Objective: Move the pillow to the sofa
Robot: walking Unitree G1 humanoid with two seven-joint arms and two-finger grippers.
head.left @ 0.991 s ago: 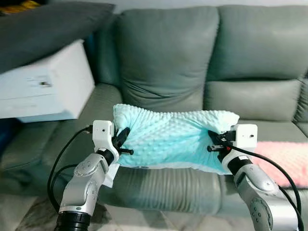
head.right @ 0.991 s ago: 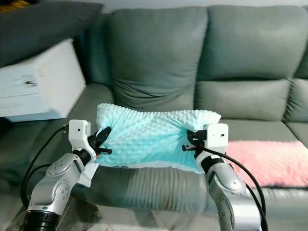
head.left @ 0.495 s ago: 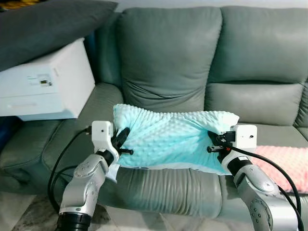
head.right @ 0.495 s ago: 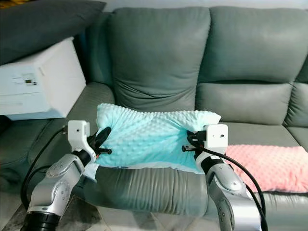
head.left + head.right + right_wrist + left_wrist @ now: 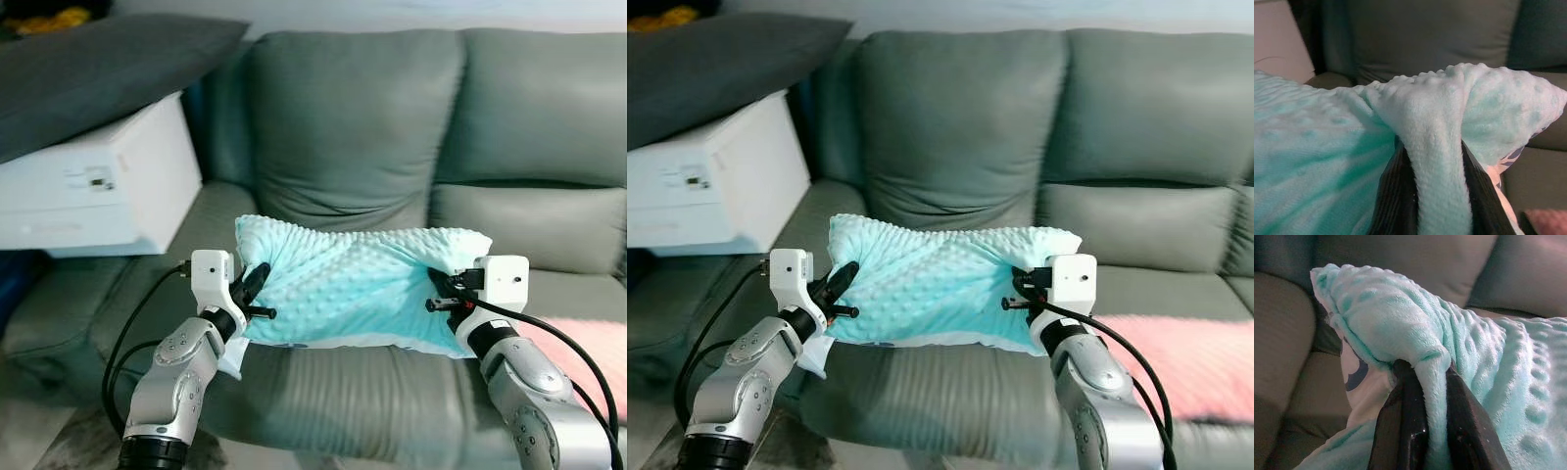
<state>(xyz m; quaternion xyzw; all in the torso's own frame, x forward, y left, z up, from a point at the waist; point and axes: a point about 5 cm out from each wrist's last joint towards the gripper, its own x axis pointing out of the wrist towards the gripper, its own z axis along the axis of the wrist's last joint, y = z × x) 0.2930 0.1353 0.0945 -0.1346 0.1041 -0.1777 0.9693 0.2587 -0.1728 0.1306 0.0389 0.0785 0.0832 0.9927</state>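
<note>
Mint-green dotted pillow (image 5: pixel 358 284), held stretched between both claws above the front edge of the grey leather sofa (image 5: pixel 353 137); whether its underside touches the seat cannot be told. Left claw (image 5: pixel 257 292): fingers (image 5: pixel 1403 431) clamped on a fold of plush at the pillow's left end. Right claw (image 5: pixel 438 294): fingers (image 5: pixel 1396 200) likewise pinched on a ridge of fabric at the right end. Step in hand, as judged: carrying the pillow in over the seat. The next move calls for lowering it onto the cushion, then parting both claws together so neither end drags. Surroundings: a pink plush pad (image 5: pixel 588 338) on the seat to the right; a white box (image 5: pixel 108 181) on the left armrest, with a dark grey cushion (image 5: pixel 108 69) lying on top of it.
</note>
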